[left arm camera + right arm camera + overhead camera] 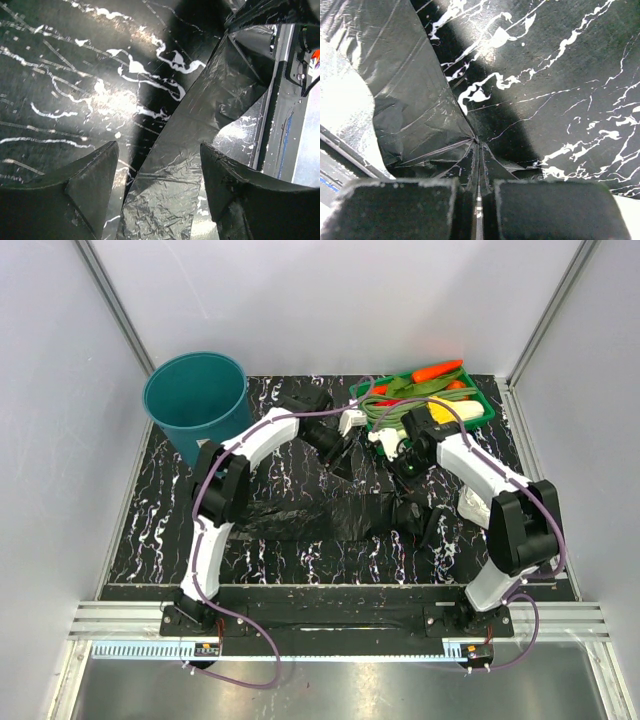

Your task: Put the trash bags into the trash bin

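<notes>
Right pincer (479,186): clamped fully shut on a gathered pleat of the trash bag (405,95), the film puckered into tight creases right at the fingertips. From that wrist, glossy black sheet fanning away toward ten o'clock, bare marbled mat (560,75) spreading out toward two o'clock.

Left pincer (160,175): spread wide, holding nothing. Fingers (90,190) standing to either side of a wrinkled strip of the same film, which runs from six o'clock up toward one o'clock in that wrist view (contact with the plastic impossible to judge from here).

From overhead: bag lying mostly flat and crumpled near the middle of the mat, a little toward six o'clock, between the two arms. Left pincer hanging near its twelve o'clock edge, right pincer down at its three o'clock end. Only one sheet clearly made out; whether more lie folded inside it, cannot tell.

Trash bin (195,400): upright at ten o'clock of the mat, by the back-left corner, mouth facing up, well apart from the bag.

Green tray (486,412) of vegetables: at one o'clock, just beyond the right arm's wrist.
</notes>
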Robot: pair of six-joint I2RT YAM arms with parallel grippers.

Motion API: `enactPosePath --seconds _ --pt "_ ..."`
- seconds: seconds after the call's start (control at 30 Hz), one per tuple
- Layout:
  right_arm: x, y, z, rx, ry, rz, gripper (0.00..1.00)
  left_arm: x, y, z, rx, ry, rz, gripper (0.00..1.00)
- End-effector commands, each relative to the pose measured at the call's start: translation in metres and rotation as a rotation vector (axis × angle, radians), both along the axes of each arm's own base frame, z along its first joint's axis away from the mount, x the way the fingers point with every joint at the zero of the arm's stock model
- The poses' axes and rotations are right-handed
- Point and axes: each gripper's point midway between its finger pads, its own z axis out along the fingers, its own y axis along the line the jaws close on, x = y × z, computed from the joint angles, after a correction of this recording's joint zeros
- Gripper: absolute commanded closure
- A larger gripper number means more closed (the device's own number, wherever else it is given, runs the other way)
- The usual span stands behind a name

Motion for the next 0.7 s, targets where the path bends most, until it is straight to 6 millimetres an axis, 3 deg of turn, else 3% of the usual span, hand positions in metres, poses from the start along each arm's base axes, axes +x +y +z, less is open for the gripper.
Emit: enactPosePath --seconds 0.0,0.27,0.67 --pt "-0.005 0.012 0.026 0.071 -0.028 -0.003 1.00 -0.008 -0.031 0.006 -0.095 -0.024 -0.069 0.27" --pt "-0.009 0.013 0.040 0.094 -0.053 -0.030 1.00 -0.028 -0.051 -0.004 -0.135 0.003 -0.190 0.19" --pt "-0.014 0.011 0.043 0.102 -0.062 -0.060 1.00 -0.045 -0.051 -0.013 -0.198 0.049 -0.231 0.15"
